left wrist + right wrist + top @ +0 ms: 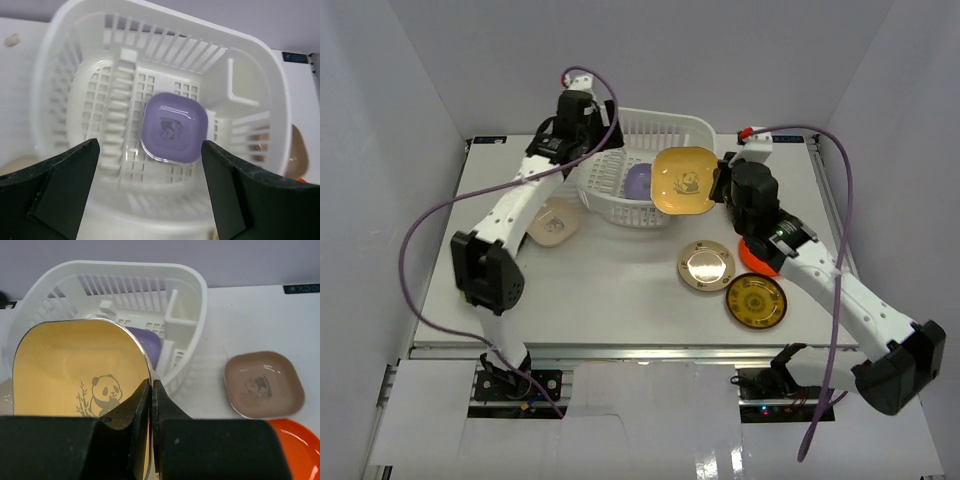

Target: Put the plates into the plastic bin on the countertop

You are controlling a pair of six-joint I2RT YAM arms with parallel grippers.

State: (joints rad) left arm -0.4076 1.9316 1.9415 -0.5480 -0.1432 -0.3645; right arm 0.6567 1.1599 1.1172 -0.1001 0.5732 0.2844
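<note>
Plate [685,180] in right pincer [151,386] hangs beside bin [665,113] rim.

Plate [174,127] in bin [150,14] on countertop [620,290]

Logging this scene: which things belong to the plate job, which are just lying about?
Job: plastic bin, purple plate, yellow plate, pale gold plate, dark gold plate, orange plate, beige plate, brown plate.
On the robot's arms: purple cables, red-and-white part.
</note>
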